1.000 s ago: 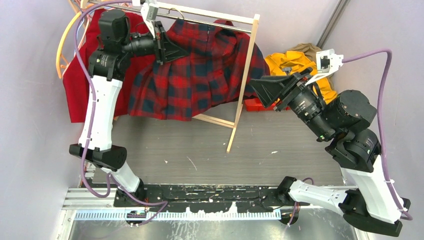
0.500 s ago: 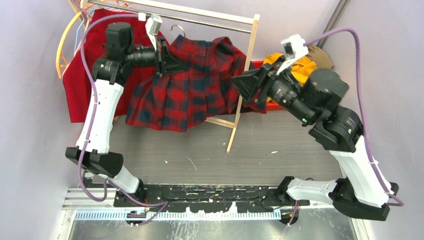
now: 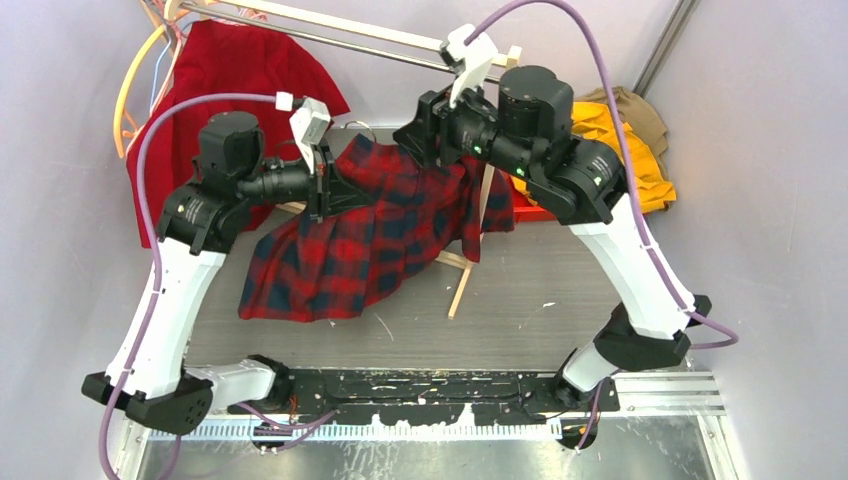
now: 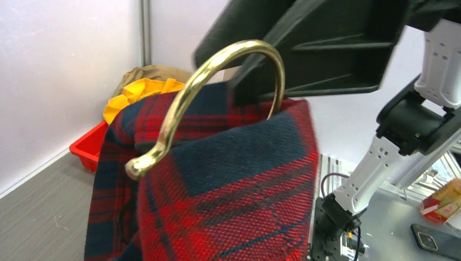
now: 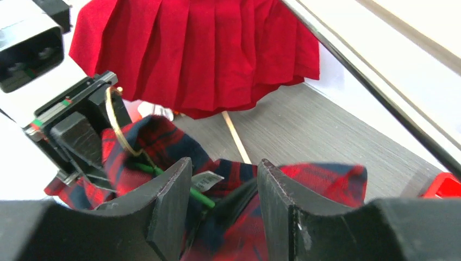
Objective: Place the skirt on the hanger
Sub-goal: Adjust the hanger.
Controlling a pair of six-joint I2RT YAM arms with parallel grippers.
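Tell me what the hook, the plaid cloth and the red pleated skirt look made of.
The hook looks like metal, probably brass or brass-plated: gold colour, with bright glints along the curve. The plaid cloth is a coarse woven fabric, maybe wool-like and matte; single threads show up close. The red pleated skirt looks like thinner, smooth plain fabric, matte, and it holds sharp pleats. The fibre is unclear.

At the far left, the skirt [image 3: 240, 70] hangs from the rail [image 3: 380, 29] that runs across the back of the bench [image 3: 560, 290]. In front of it and to its right, the checked garment [image 3: 350, 250] hangs mid-bench. The left claw [image 3: 350, 188] holds it from the left, and the right claw [image 3: 420, 130] sits over its upper right part, just beside the upright post [image 3: 480, 215] at the rail's right end. At the far right, behind the right arm, a heap of clothes [image 3: 625, 150] is piled on a bin [image 3: 535, 212].
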